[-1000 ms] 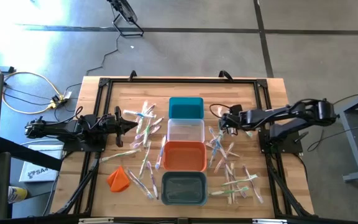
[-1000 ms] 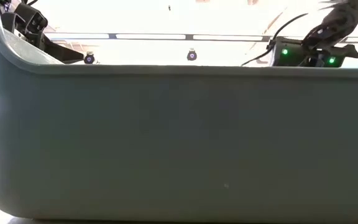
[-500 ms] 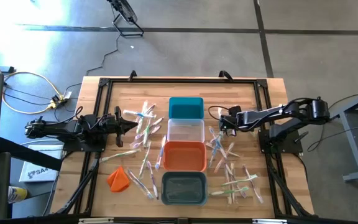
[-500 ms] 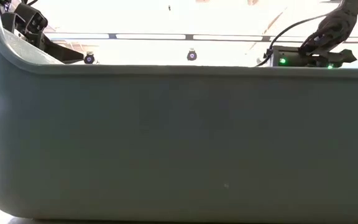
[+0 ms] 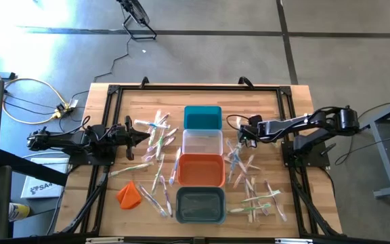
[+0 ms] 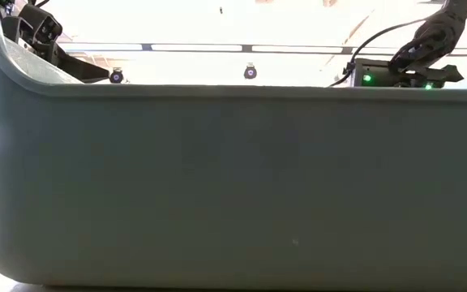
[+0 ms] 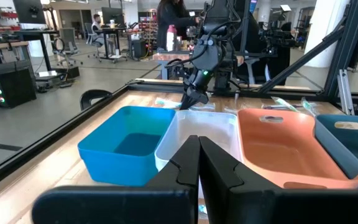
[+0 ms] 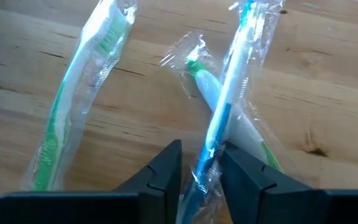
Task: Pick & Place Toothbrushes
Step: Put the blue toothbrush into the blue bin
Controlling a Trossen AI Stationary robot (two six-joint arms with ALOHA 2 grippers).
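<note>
Wrapped toothbrushes lie loose on the wooden table in two groups, one (image 5: 156,149) left of the bins and one (image 5: 252,179) right of them. My right gripper (image 5: 242,139) points steeply down at the far end of the right group, closing on a blue toothbrush (image 8: 231,87). That toothbrush lies across a green-headed one (image 8: 205,79). A green toothbrush (image 8: 73,106) lies beside them. My left gripper (image 7: 199,149) waits at the table's left edge, level, shut and holding nothing. My right gripper is closing on the blue toothbrush's wrapped handle (image 8: 205,163) with its two fingers, coming from above at a steep slant. The fingers lie across the handle. The toothbrush still lies on the table, its head end resting over the green-headed one.
Down the table's middle stands a row of bins: teal (image 5: 202,117), clear (image 5: 202,142), orange (image 5: 200,169) and grey (image 5: 200,203). An orange cloth lump (image 5: 128,194) lies at the near left. The grey bin's wall (image 6: 233,186) fills the low view.
My right arm has dipped a little, bringing its gripper down onto the toothbrushes right of the clear bin. The toothbrushes have not moved.
</note>
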